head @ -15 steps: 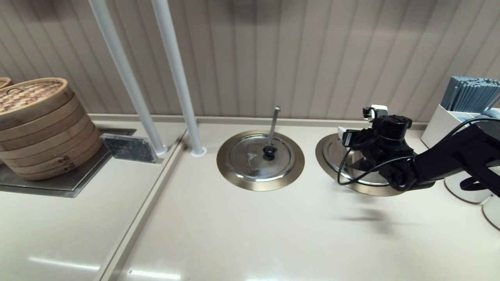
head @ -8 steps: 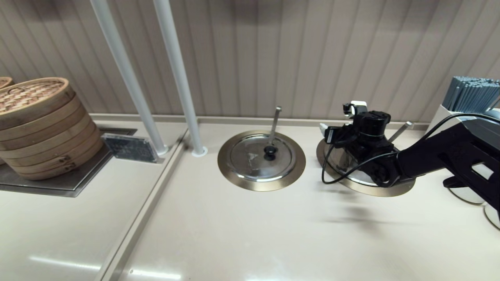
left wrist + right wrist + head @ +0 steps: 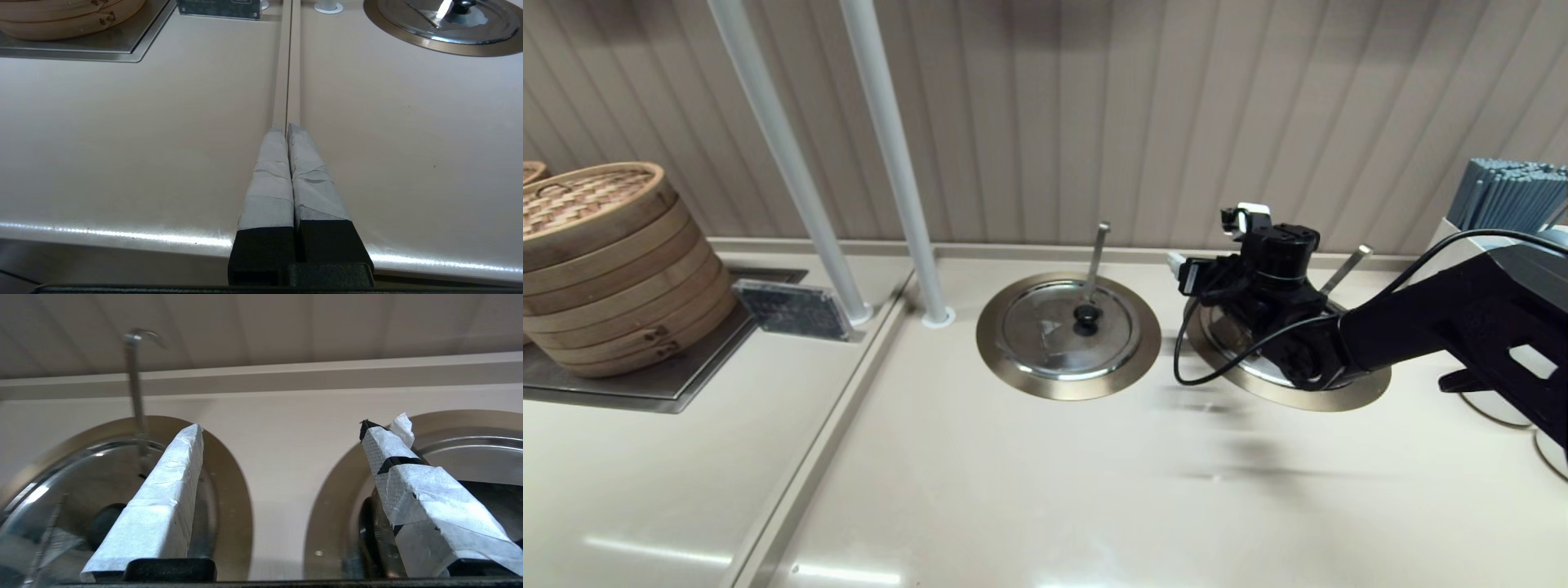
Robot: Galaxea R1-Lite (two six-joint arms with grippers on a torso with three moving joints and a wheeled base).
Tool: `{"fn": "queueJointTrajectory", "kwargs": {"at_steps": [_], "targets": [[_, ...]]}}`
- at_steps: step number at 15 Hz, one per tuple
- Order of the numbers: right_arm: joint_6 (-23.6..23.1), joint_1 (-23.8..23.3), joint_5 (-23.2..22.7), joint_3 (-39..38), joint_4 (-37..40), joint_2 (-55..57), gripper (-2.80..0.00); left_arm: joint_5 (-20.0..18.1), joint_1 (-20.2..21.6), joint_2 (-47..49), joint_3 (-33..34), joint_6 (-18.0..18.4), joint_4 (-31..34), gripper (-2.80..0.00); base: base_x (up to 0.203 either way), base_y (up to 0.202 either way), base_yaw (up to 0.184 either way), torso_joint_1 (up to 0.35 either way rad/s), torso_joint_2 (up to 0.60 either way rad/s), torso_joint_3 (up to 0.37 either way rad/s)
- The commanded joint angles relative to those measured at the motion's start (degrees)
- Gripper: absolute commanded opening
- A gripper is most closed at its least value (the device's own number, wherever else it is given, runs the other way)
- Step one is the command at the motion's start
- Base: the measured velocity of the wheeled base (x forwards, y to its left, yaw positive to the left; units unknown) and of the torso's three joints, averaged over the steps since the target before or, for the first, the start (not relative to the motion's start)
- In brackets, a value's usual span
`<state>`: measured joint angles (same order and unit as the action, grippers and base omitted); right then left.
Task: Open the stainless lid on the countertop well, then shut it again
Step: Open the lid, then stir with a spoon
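The stainless lid lies in the countertop well's bronze ring at the right, mostly hidden under my right arm. Its slanting ladle handle sticks out behind the arm. My right gripper hovers open over the well's left edge, empty. In the right wrist view the right gripper straddles the bare strip between the two wells, one finger over the task lid and its ring. The lid's knob is hidden. My left gripper is shut and empty, low over the counter's front.
The twin lid with black knob and upright ladle handle sits at centre. Two white poles rise to the left of it. Bamboo steamers stand far left, a chopstick holder far right.
My right arm has swung left and toward the back wall over the right well, uncovering the slanting ladle handle. The gripper stays open. The lids have not moved.
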<state>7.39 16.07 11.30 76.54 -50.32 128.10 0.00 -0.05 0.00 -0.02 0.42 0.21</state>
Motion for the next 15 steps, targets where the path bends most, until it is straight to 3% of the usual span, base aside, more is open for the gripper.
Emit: {"fn": "queueJointTrajectory", "kwargs": {"at_steps": [1, 6, 10, 12, 15], "targets": [[0.2, 0.3, 0.5, -0.3, -0.5, -2.8, 0.0, 0.0, 0.0, 0.0, 0.0, 0.0, 0.0, -2.8, 0.0, 0.0, 0.0, 0.0, 0.0, 0.0], [0.7, -0.2, 0.6, -2.9, -0.3, -7.3, 0.0, 0.0, 0.0, 0.0, 0.0, 0.0, 0.0, -2.8, 0.0, 0.0, 0.0, 0.0, 0.0, 0.0], [-0.2, -11.7, 0.5, -2.0, 6.5, -6.2, 0.0, 0.0, 0.0, 0.0, 0.0, 0.0, 0.0, -2.8, 0.0, 0.0, 0.0, 0.0, 0.0, 0.0], [0.3, -16.8, 0.3, 2.3, 12.0, -3.4, 0.0, 0.0, 0.0, 0.0, 0.0, 0.0, 0.0, -2.8, 0.0, 0.0, 0.0, 0.0, 0.0, 0.0], [3.0, -20.8, 0.3, 10.9, 24.5, 0.1, 0.0, 0.0, 0.0, 0.0, 0.0, 0.0, 0.0, -2.8, 0.0, 0.0, 0.0, 0.0, 0.0, 0.0]]}}
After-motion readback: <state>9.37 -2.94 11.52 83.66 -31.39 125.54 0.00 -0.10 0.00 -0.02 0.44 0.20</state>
